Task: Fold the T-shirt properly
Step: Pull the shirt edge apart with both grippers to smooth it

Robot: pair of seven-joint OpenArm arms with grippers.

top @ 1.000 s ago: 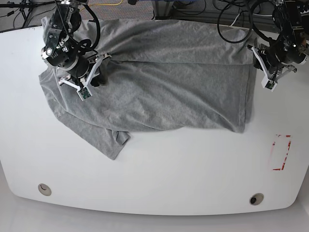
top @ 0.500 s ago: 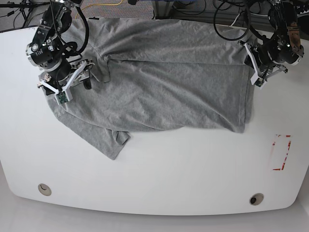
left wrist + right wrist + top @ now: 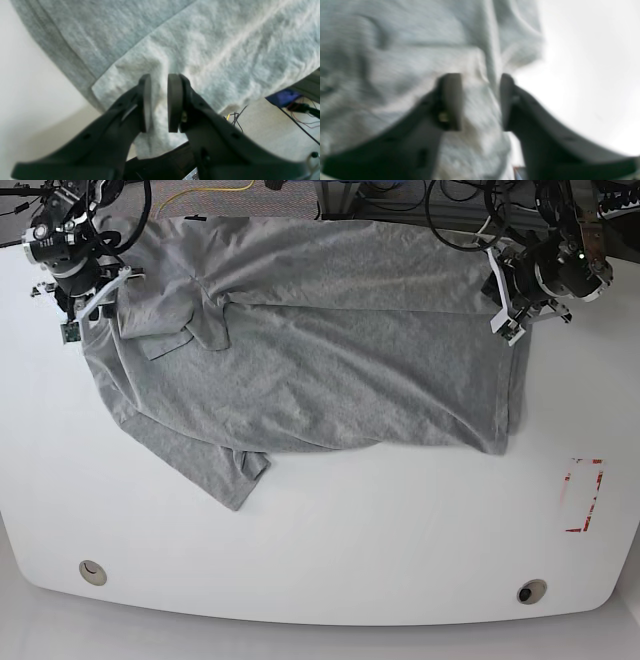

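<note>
Left gripper (image 3: pixel 159 102) hovers part shut above T-shirt (image 3: pixel 330 350); right gripper (image 3: pixel 480 100) blurred, grip unclear.

White table (image 3: pixel 400 530), rounded corners. Grey T-shirt (image 3: pixel 320 350) spread across upper half of frame; red-outlined rectangle mark (image 3: pixel 583 495) at right; two round holes (image 3: pixel 92 571) near lower edge.

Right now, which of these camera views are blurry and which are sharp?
Right wrist view: heavily smeared, the right hand and T-shirt both soft. Left wrist view: cloth fairly sharp, the near hand parts soft. Base view: sharp, evenly lit, no glare.
</note>
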